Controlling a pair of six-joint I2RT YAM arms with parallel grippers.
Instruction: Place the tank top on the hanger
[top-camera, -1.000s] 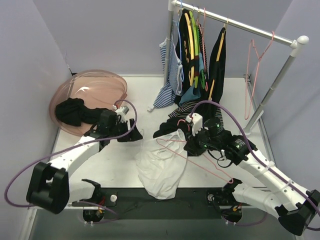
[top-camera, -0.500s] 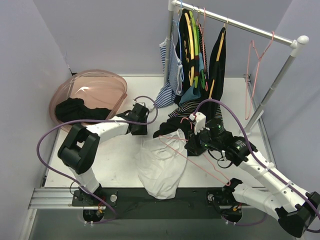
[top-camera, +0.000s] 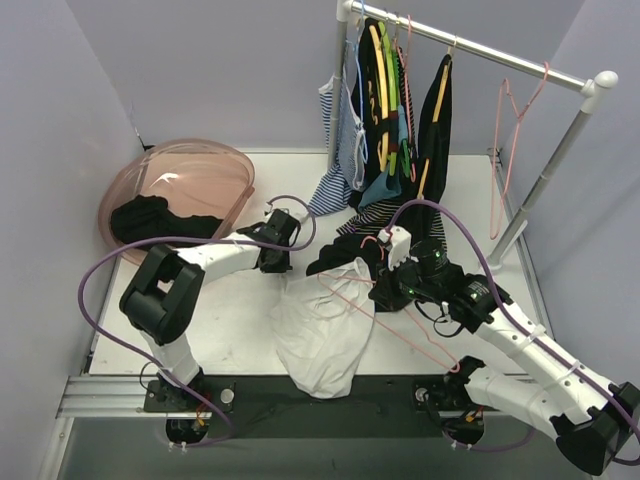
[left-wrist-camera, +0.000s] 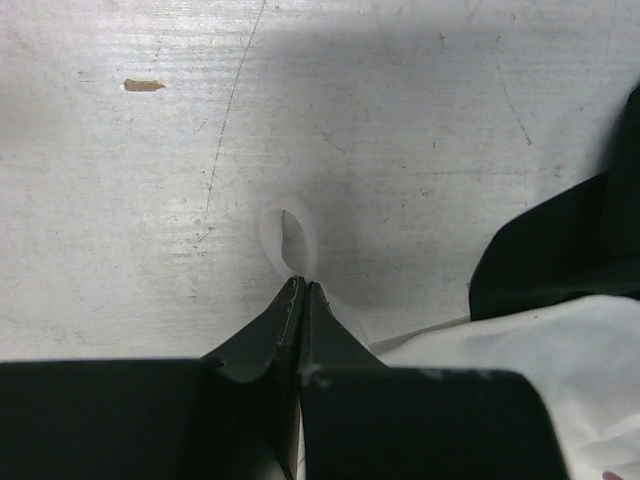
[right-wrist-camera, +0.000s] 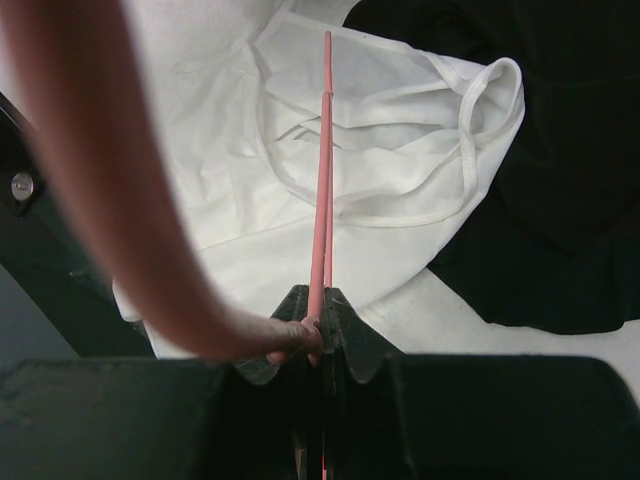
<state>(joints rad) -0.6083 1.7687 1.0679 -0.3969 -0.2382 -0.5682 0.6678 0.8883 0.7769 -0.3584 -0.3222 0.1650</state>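
Left gripper (left-wrist-camera: 300, 288): jaws pressed together, pinching a thin white strap loop (left-wrist-camera: 288, 235) of the tank top (top-camera: 320, 335). The loop pokes out just past the tips and lies on the bare counter (left-wrist-camera: 150, 180).

Right gripper (right-wrist-camera: 318, 305): jaws pressed together on the hanger (right-wrist-camera: 322, 180). The pink rod runs straight out from the tips, over the white cloth. Cannot tell whether rod and cloth touch.

Tank top: rumpled on the counter, front centre, between the two arms. Its near hem drapes over the counter's front edge. Its top left corner leads to the left gripper. Another strap (right-wrist-camera: 490, 95) rests on the black garment (right-wrist-camera: 560, 200), which lies bunched just beyond the top, touching it.

Blurred pink shape at the left of the right wrist view, too close to make out.

Back right: a rack (top-camera: 480, 48) with hung clothes and yellow and green hangers; one bare pink hanger (top-camera: 508, 130) is near its right end.

Back left: a pink see-through tub (top-camera: 200, 165) with dark cloth (top-camera: 150, 222) in it.
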